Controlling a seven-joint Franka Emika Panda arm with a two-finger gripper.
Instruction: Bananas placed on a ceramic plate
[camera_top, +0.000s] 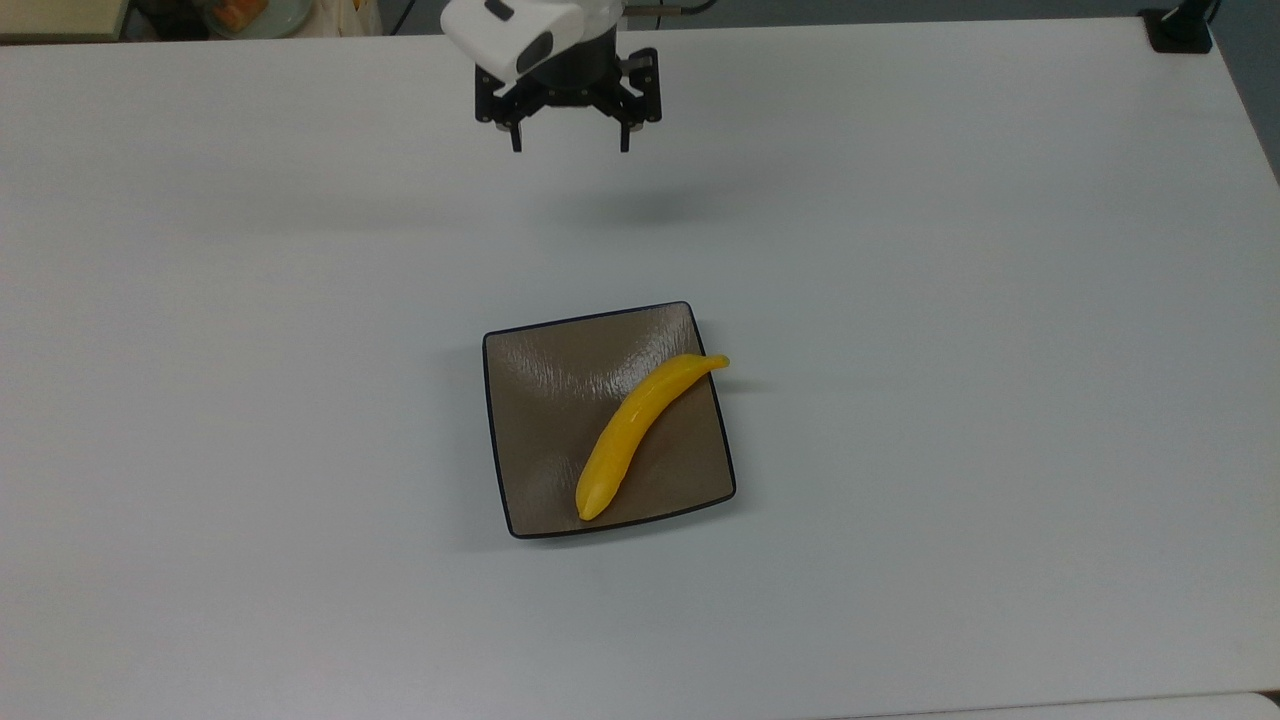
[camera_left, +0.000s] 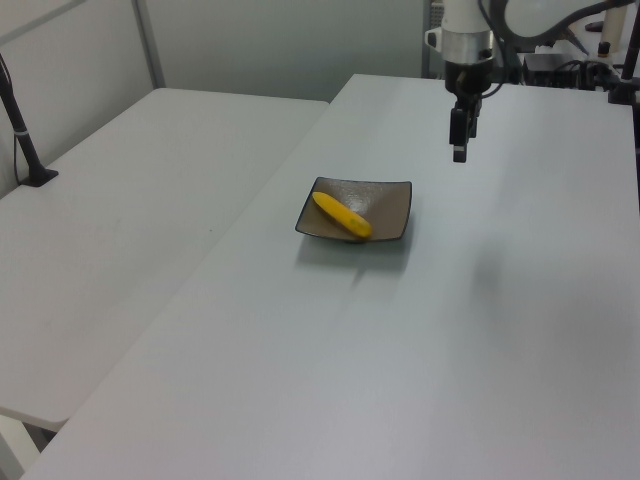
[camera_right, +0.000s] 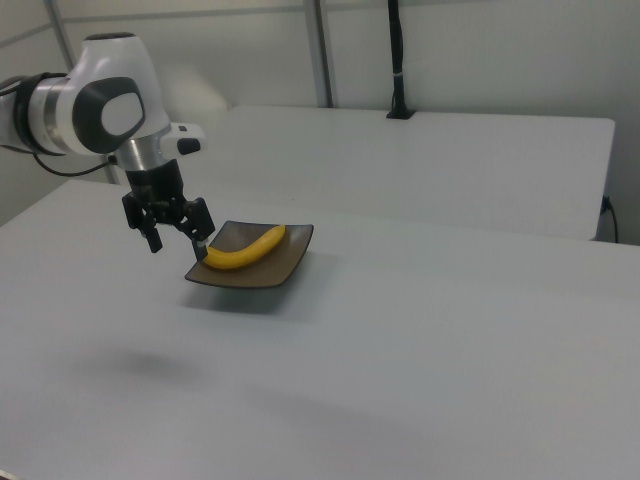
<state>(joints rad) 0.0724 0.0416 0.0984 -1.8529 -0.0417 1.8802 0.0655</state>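
The yellow banana (camera_top: 640, 428) lies diagonally on the square brown ceramic plate (camera_top: 540, 400), its thin end poking just over the plate's rim at the top view's right. Both appear again as banana (camera_left: 342, 215) on plate (camera_left: 388, 205), and as banana (camera_right: 245, 249) on plate (camera_right: 268, 272). My gripper (camera_top: 570, 148) hangs open and holds nothing, well above the table and far back from the plate near the top view's upper edge. It shows too in the left view as gripper (camera_left: 459, 152) and in the right view as gripper (camera_right: 178, 248).
The white table (camera_top: 950, 300) is bare around the plate. A black post base (camera_top: 1178, 28) sits at the top view's far right corner. A second table (camera_left: 110, 230) with a black stand (camera_left: 30, 160) lies on the left view's left.
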